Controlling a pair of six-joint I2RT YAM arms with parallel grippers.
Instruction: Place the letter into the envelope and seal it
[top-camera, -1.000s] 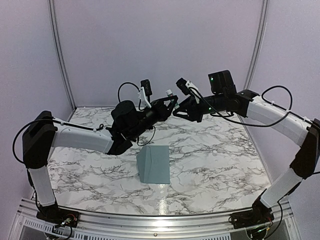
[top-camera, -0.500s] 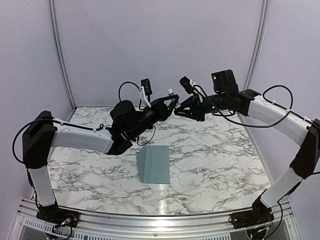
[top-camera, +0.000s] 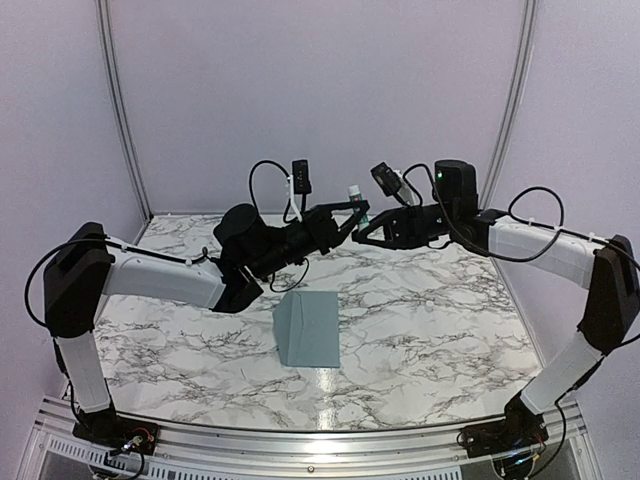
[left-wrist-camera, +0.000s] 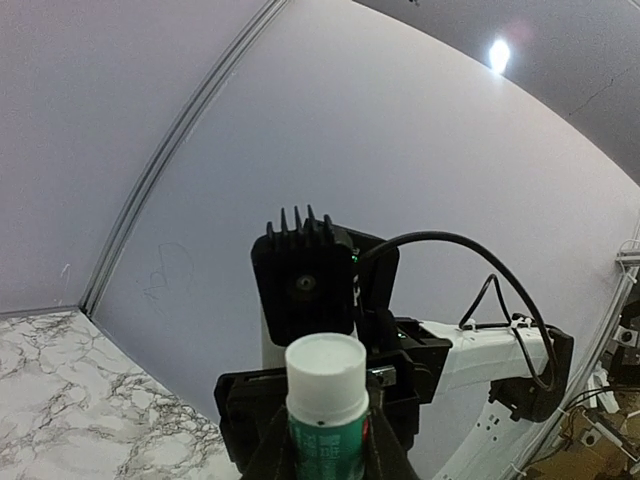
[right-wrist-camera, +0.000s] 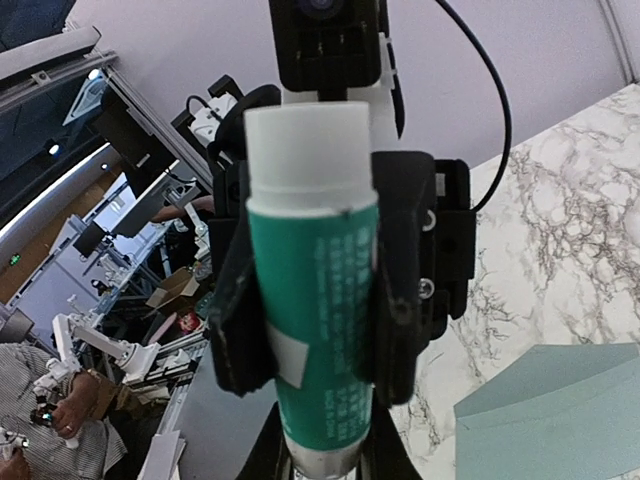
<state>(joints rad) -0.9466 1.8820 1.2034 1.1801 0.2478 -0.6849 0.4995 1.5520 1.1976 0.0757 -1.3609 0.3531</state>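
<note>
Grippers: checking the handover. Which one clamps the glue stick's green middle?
The left gripper: it pinches the glue stick mid-body; the right gripper only flanks its lower end.

The left arm (top-camera: 160, 280) and right arm (top-camera: 530, 245) stretched inward, raised. The left gripper (top-camera: 350, 215) and right gripper (top-camera: 368, 232) faced tip to tip, each clamped on one glue stick (right-wrist-camera: 312, 290).
</note>
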